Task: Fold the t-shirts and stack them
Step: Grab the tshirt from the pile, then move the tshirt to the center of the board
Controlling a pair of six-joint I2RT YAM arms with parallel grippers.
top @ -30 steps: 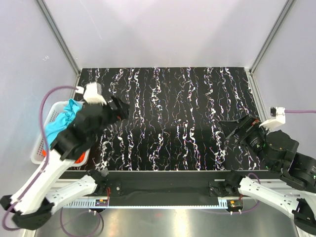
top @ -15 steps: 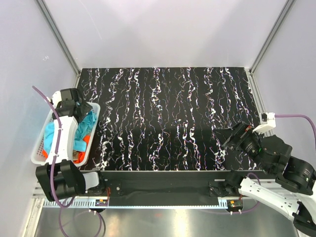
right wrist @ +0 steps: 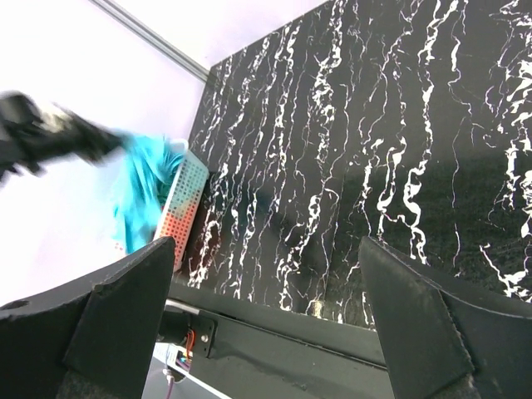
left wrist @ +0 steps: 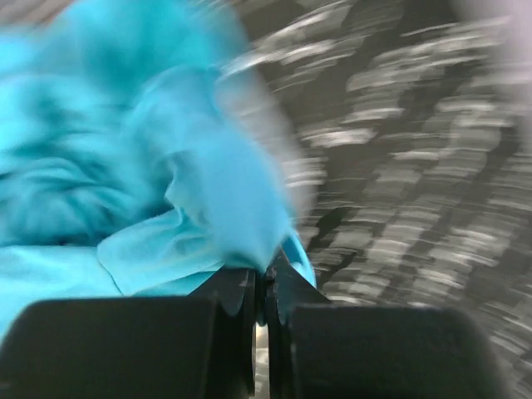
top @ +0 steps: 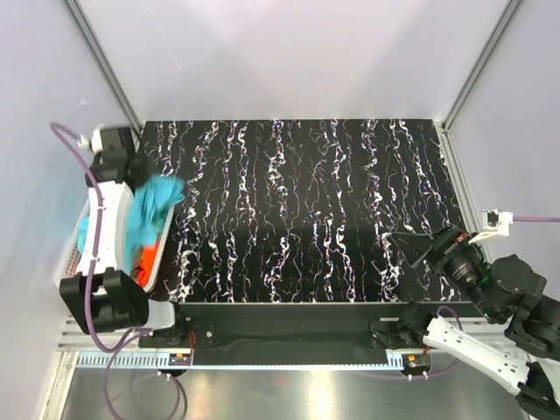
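A bright cyan t-shirt hangs bunched over the right rim of the white basket at the table's left edge. My left gripper is shut on a fold of this cyan t-shirt, and the cloth bulges out above the jaws. In the top view the cloth hides the left fingertips. An orange-red t-shirt shows inside the basket under it. My right gripper hovers at the near right of the table, open and holding nothing. The right wrist view shows the cyan t-shirt far off, beyond my right gripper.
The black marbled table lies between both arms. Grey walls with metal corner posts close in the back and sides. The basket stands just off the table's left edge.
My left gripper has moved down and leftward to the basket and shut on the cyan t-shirt. The right arm has drawn slightly back toward the near right corner.
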